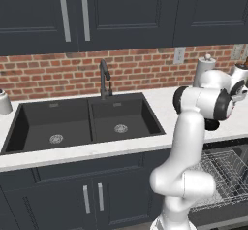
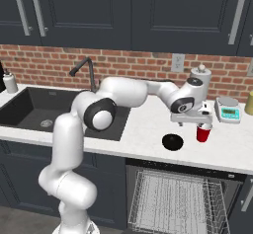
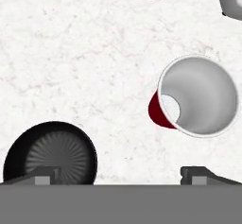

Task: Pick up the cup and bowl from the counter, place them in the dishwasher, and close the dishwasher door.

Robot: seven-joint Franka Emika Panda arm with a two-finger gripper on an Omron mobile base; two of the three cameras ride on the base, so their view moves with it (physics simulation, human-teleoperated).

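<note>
The red cup (image 2: 203, 134) stands upright on the white counter (image 2: 148, 125), right of the black bowl (image 2: 173, 142). My gripper (image 2: 195, 121) hovers just above them, beside the cup. From above, the hand view shows the cup (image 3: 198, 95) with its whitish inside at the right and the bowl (image 3: 49, 154) at the lower left. My gripper (image 3: 120, 176) is open, its fingertips (image 3: 43, 176) wide apart, the left one over the bowl and the right one over bare counter (image 3: 71, 53), holding nothing. Under the counter the dishwasher (image 2: 173, 198) stands open with its wire rack (image 1: 227, 175) pulled out.
A paper towel roll (image 2: 200, 78) stands behind my hand against the brick wall, and a small scale (image 2: 228, 110) sits to the cup's right. The black double sink (image 1: 82, 120) with its faucet (image 1: 104, 78) lies to the left. A grey-white canister (image 1: 4, 102) stands at the far left.
</note>
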